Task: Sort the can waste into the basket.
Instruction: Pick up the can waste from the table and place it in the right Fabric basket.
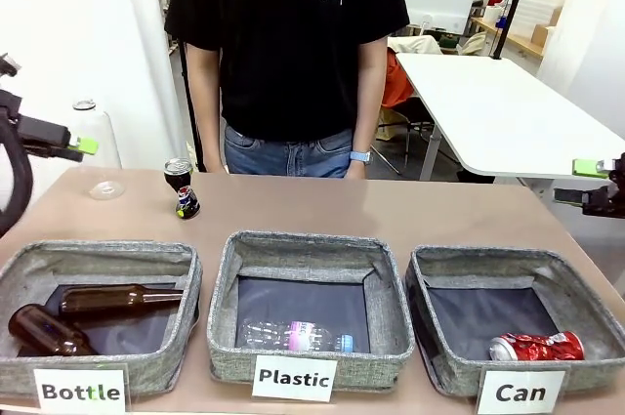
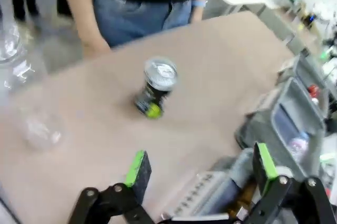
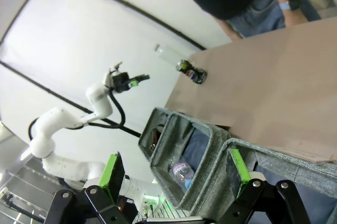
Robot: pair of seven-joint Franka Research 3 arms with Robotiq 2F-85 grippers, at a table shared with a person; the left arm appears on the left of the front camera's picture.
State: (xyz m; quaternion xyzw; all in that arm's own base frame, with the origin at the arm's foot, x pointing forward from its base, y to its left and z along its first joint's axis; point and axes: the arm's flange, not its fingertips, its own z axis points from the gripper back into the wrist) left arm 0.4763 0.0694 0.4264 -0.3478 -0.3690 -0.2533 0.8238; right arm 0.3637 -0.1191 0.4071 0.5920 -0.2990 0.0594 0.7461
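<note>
A dark can (image 1: 182,188) with blue, red and white marks stands on the table's far left part, in front of the person. It also shows as the dark can (image 2: 155,87) ahead of my left gripper (image 2: 201,165), which is open, empty and well short of it. A shiny red can (image 1: 536,346) lies in the front of the grey "Can" basket (image 1: 488,257). My left gripper (image 1: 78,146) hovers at the far left edge. My right gripper (image 1: 578,182) hangs open at the far right, above and beyond the "Can" basket (image 3: 274,155). The right gripper (image 3: 175,170) holds nothing.
The "Plastic" basket (image 1: 225,278) holds a clear bottle (image 1: 298,336). The "Bottle" basket (image 1: 107,251) holds two brown bottles (image 1: 117,299). A clear plastic bottle (image 1: 96,146) sits at the table's far left. The person (image 1: 288,44) stands at the far edge, hands down.
</note>
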